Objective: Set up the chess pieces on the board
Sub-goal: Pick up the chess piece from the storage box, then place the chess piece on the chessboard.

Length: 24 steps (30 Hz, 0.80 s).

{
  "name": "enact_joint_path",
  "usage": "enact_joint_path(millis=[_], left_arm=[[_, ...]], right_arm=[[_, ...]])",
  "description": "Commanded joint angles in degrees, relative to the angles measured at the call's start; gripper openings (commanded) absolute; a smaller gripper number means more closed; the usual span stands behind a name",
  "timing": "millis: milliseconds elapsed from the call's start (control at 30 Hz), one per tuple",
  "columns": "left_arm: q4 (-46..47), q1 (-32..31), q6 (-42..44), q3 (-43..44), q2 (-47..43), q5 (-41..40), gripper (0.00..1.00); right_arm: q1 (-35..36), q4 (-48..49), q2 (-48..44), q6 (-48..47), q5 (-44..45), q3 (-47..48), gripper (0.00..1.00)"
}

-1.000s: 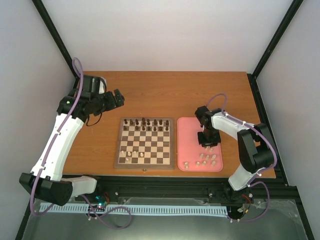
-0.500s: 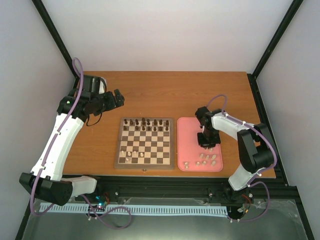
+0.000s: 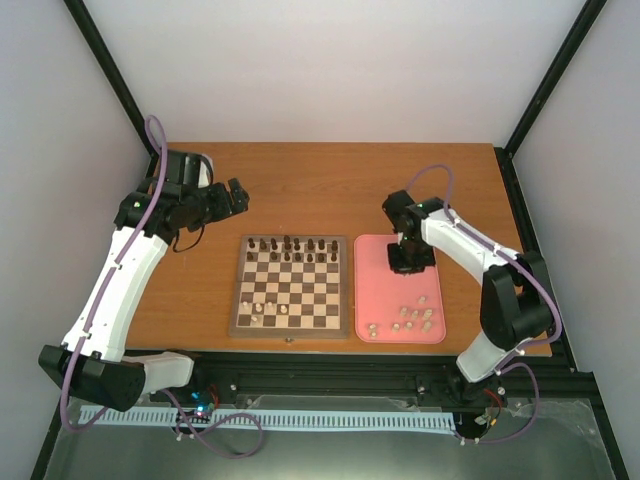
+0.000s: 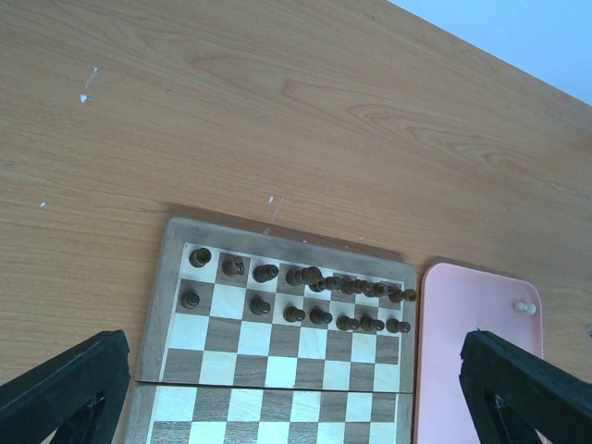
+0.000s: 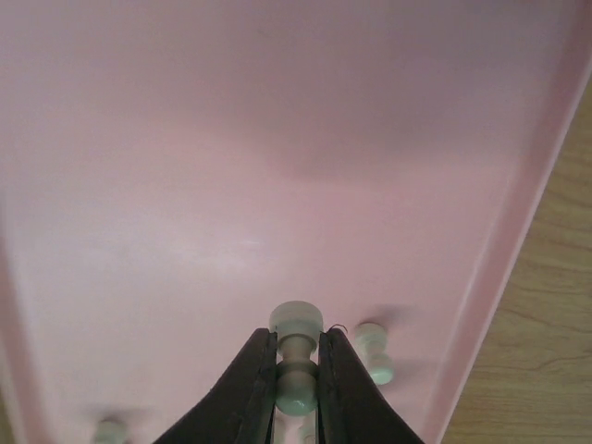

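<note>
Within the right gripper (image 5: 296, 344), cream chessman (image 5: 296, 322), partly hidden

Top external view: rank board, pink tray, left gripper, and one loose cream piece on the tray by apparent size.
1. board
2. pink tray, narrower than the board
3. left gripper; it may sit nearer the camera, so this is apparent size only
4. cream piece, by far the smallest
</note>
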Motion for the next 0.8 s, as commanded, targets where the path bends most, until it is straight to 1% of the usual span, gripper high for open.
enact_joint_path(millis=[0, 100, 233, 333, 433, 600, 767], left_arm=[[1.3, 0.4, -0.3, 0.2, -0.3, 0.2, 1.0], [1.3, 0.4, -0.5, 0.1, -0.3, 0.0, 1.0], [1.7, 0.4, -1.1, 0.3, -0.2, 0.3, 1.0], [1.8, 0.3, -1.2, 0.2, -0.4, 0.5, 1.0], [1.5, 0.4, -1.2, 0.3, -0.6, 0.3, 1.0], [1.1, 0.4, -0.9, 0.0, -1.4, -0.2, 1.0], [0.9, 0.4, -0.8, 0.0, -1.6, -0.1, 1.0]], right_arm=[[6.1, -4.8, -1.1, 2.8, 0.2, 6.9, 0.03], [13.1, -5.3, 1.1, 5.1, -1.2, 10.5, 0.03], [22.1, -4.6, 6.5, 7.4, -4.2, 16.3, 0.03], [26.9, -3.9, 11.5, 7.7, -6.8, 21.2, 0.03], [30.3, -4.1, 15.5, 7.2, -8.1, 26.1, 0.04], [33.8, -5.0, 21.4, 5.4, -10.1, 32.1, 0.04], [35.6, -6.2, 25.9, 4.0, -11.2, 37.0, 0.04]])
